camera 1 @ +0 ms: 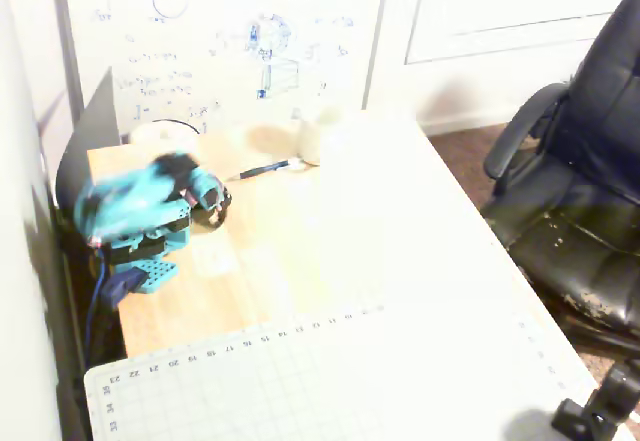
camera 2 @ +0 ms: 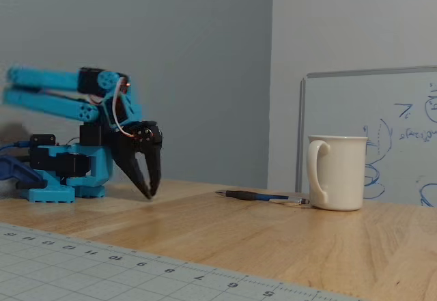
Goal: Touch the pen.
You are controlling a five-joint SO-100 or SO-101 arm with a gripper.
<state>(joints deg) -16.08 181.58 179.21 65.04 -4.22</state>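
The pen (camera 2: 259,196) is thin and dark blue with a pale end. It lies flat on the wooden table, its pale end next to the white mug (camera 2: 338,172). In the overhead view the pen (camera 1: 265,170) lies just left of the washed-out mug (camera 1: 312,137). My gripper (camera 2: 148,194) belongs to a blue arm and has black fingers. It points down with its tips at or just above the tabletop, left of the pen and clearly apart from it. The fingertips meet and hold nothing. In the overhead view the gripper (camera 1: 214,207) is blurred.
The arm's blue base (camera 2: 65,171) stands at the table's left end. A whiteboard (camera 2: 382,137) stands behind the mug. A gridded cutting mat (camera 1: 330,381) covers the table's front part. A black office chair (camera 1: 580,181) stands to the right of the table.
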